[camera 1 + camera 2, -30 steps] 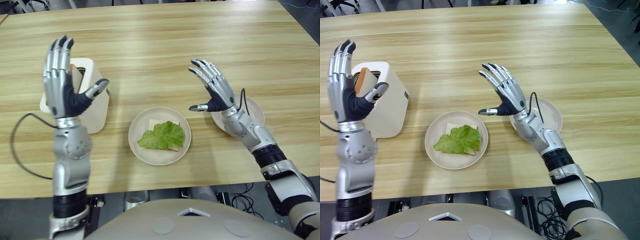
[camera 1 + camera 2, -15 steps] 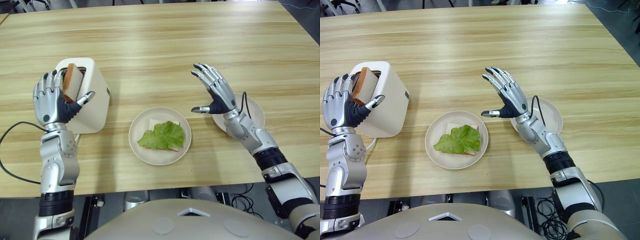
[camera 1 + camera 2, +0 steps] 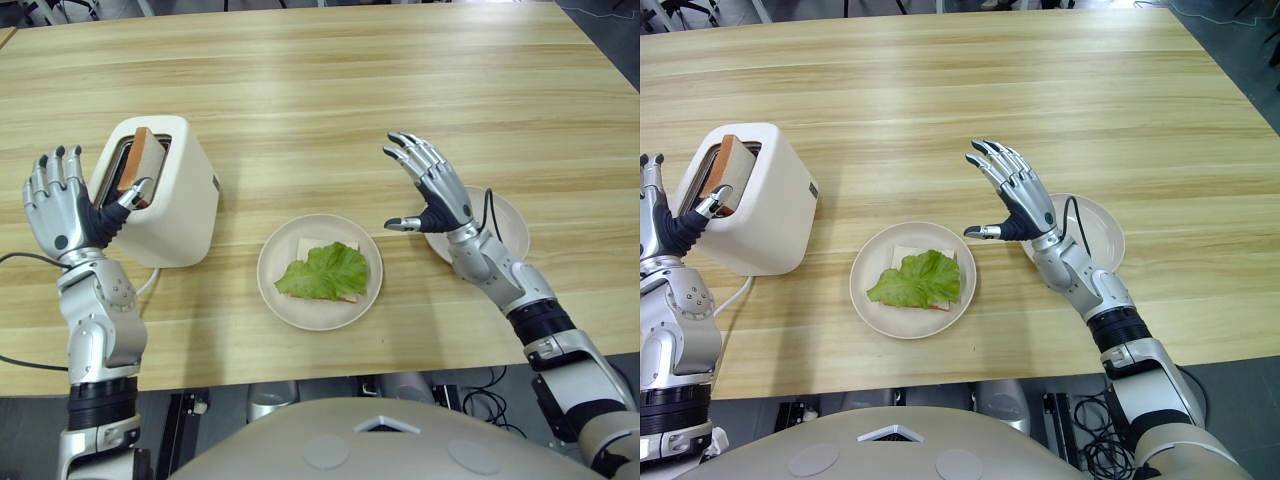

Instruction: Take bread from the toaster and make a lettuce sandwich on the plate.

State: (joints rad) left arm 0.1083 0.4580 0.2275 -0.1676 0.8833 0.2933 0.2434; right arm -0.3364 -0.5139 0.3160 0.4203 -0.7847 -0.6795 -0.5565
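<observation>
A cream toaster (image 3: 175,210) stands at the table's left with a slice of bread (image 3: 142,160) upright in its slot. My left hand (image 3: 65,205) is open just left of the toaster, its thumb close to the bread and nothing in its grasp. In the middle, a beige plate (image 3: 290,300) carries a slice of bread (image 3: 312,246) with a green lettuce leaf (image 3: 322,272) on top. My right hand (image 3: 432,192) hovers open to the right of the plate, palm toward it, holding nothing.
A small empty dish (image 3: 512,222) lies under and behind my right wrist. The toaster's cable (image 3: 20,260) loops off the table's left front edge. Bare wooden tabletop (image 3: 330,90) stretches behind everything.
My left hand has dropped from high in front of the toaster and moved left, uncovering the bread in the slot. The right hand has barely shifted.
</observation>
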